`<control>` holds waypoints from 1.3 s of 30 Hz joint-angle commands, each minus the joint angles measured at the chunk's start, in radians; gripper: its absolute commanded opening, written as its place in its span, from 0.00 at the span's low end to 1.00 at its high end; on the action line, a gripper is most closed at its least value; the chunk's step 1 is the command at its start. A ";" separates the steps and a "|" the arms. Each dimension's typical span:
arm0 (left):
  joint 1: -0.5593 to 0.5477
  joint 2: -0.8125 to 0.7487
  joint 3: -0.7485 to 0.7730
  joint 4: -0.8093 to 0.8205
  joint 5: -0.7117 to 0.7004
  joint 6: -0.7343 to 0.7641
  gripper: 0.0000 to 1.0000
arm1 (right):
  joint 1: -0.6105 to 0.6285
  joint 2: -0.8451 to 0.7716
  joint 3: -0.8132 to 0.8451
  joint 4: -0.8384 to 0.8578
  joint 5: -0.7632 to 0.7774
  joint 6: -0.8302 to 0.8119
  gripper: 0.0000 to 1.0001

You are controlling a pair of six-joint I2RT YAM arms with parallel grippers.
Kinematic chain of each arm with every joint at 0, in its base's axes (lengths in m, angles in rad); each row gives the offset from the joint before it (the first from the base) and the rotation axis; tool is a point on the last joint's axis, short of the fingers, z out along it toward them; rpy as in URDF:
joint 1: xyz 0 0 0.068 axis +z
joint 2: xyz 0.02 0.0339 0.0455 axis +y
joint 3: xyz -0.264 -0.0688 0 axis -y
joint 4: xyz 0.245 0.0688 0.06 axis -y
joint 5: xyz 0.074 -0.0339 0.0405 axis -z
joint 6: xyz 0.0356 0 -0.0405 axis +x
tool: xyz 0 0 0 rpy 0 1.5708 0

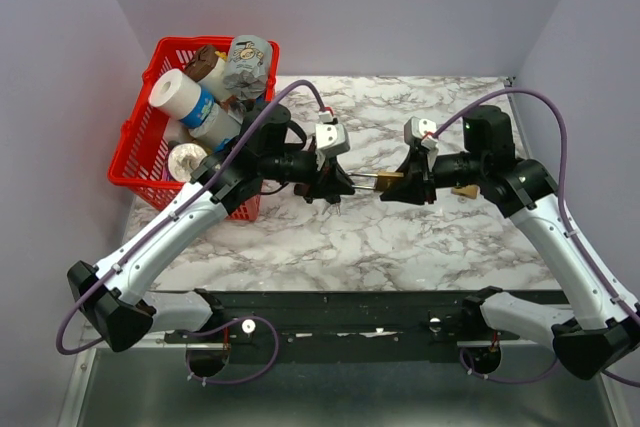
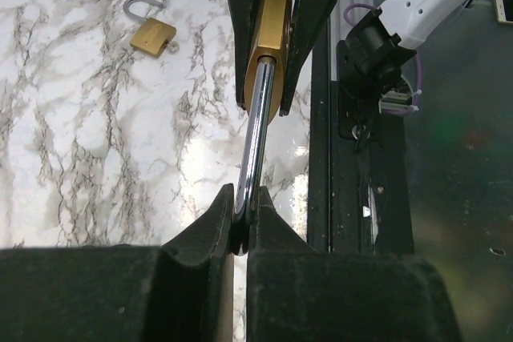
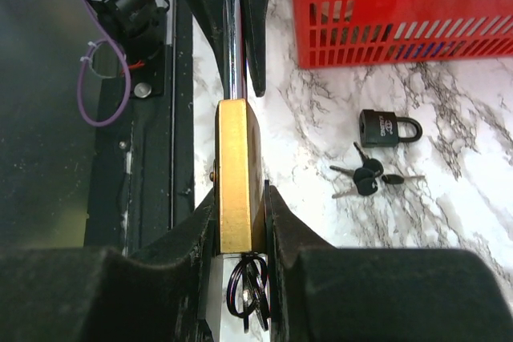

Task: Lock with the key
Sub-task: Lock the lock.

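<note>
Holding the brass padlock [image 1: 388, 179] aloft over the middle of the surface [image 1: 420, 247], the left gripper [image 1: 338, 187] pinches its steel shackle [image 2: 255, 146] and the right gripper [image 1: 405, 187] clamps its body, likely bracing both halves so the shackle can be pressed home and the keys [image 3: 248, 292] at its base turned.

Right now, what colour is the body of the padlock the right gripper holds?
Brass-gold padlock body; it shows best in the right wrist view.
</note>
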 commanded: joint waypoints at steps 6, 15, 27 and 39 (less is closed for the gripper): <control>-0.100 0.118 0.077 0.273 -0.013 0.012 0.00 | 0.116 0.044 0.013 0.158 -0.050 -0.027 0.01; 0.012 0.057 0.034 0.231 -0.106 0.030 0.64 | 0.004 0.040 0.006 0.212 0.041 0.220 0.01; 0.167 0.011 -0.040 0.480 -0.378 -0.628 0.99 | -0.067 -0.101 -0.216 0.823 0.461 0.528 0.01; 0.145 0.173 -0.026 0.834 -0.306 -1.139 0.99 | -0.033 -0.075 -0.221 0.951 0.507 0.479 0.01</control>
